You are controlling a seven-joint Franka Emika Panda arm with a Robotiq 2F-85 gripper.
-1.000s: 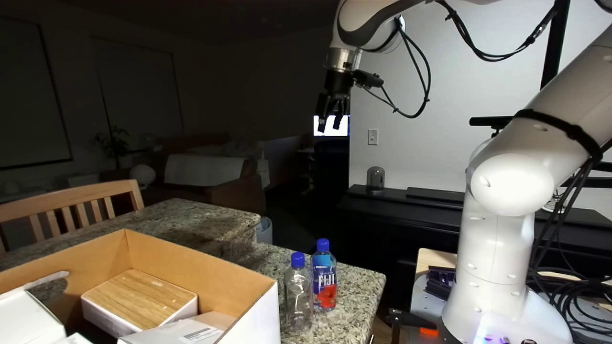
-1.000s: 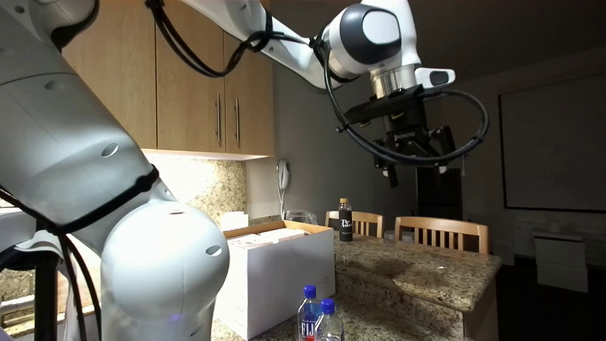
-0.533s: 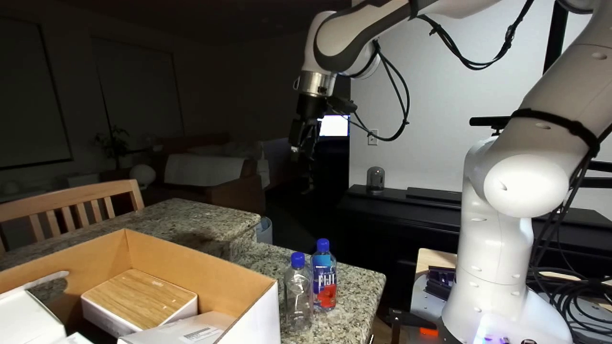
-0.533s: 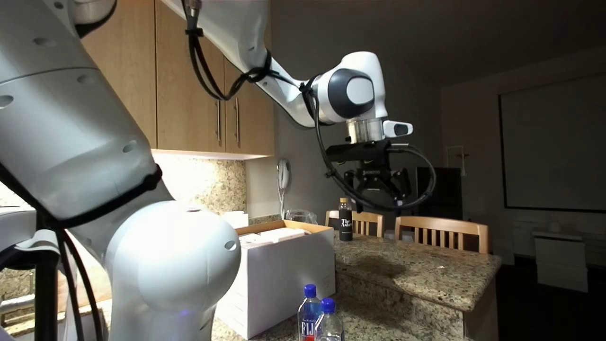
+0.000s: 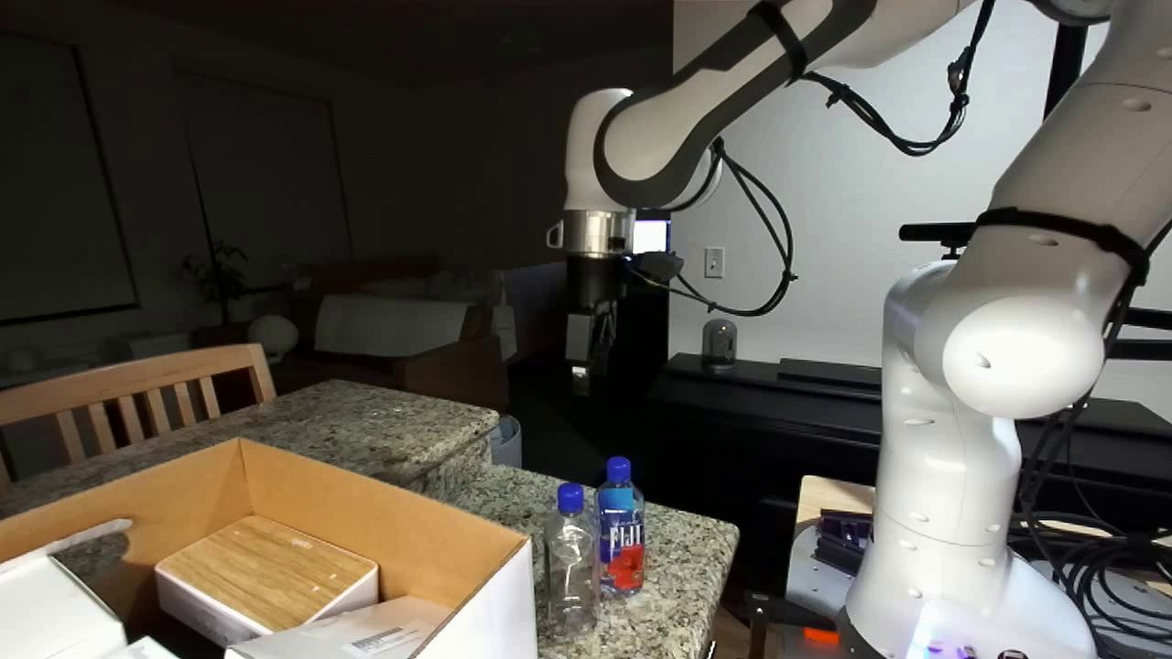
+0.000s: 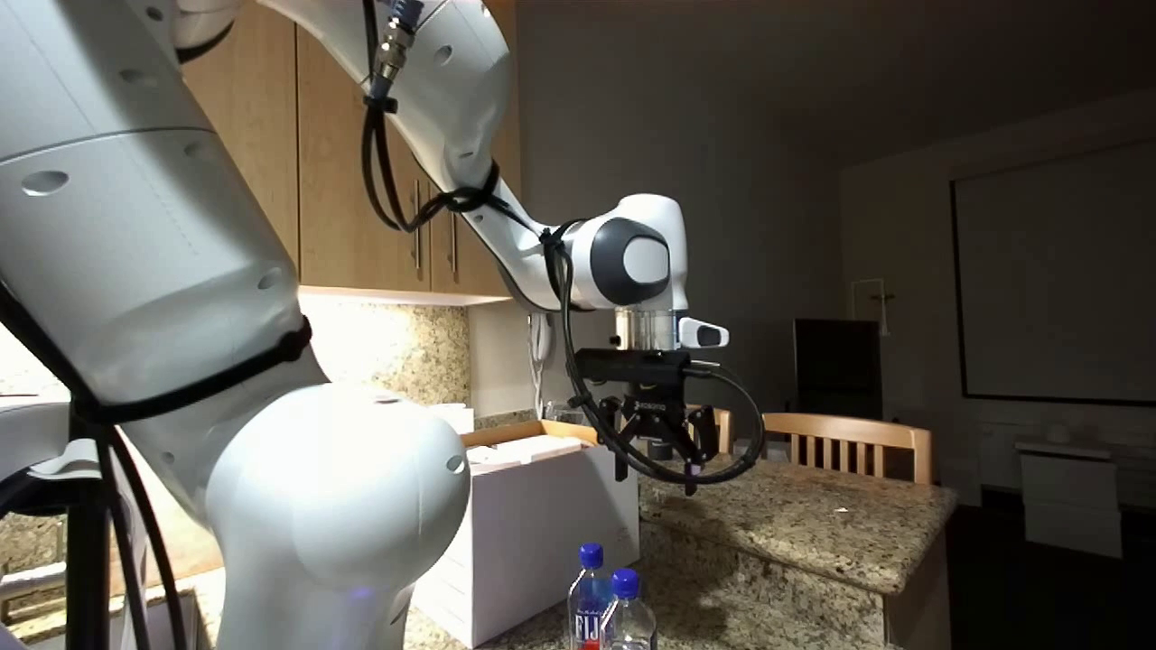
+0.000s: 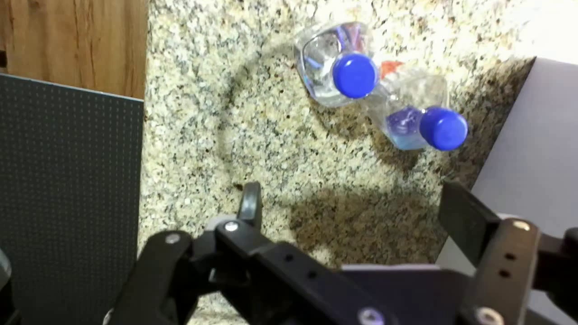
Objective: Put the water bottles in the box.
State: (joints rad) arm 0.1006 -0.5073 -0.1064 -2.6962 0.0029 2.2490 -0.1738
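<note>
While the box (image 5: 385, 526) takes up the lower left of an exterior view, a clear bottle (image 5: 571, 572) and a labelled bottle (image 5: 622, 540) are standing upright on the speckled desk (image 5: 682, 560) just outside it. The box has some stuff inside: a wood-topped package (image 5: 261, 572) and a few white boxes (image 5: 55, 613). The gripper (image 5: 590, 373) hangs higher up, pointing down, but it's too dark there to judge the gap.

In an exterior view with cupboards (image 6: 330, 181) and a wall phone (image 6: 540, 338), the gripper is up above the desk, its two sides well apart. Both blue-capped bottles are near the box's white side, bases cut off by the frame.

Wrist view is the clearest one: the fingers (image 7: 251, 203) are spread really wide with just desk between them, so it's holding nothing. The bottles stand beyond the fingertips, super close together (can't tell if they touch), with the box along the right side.
</note>
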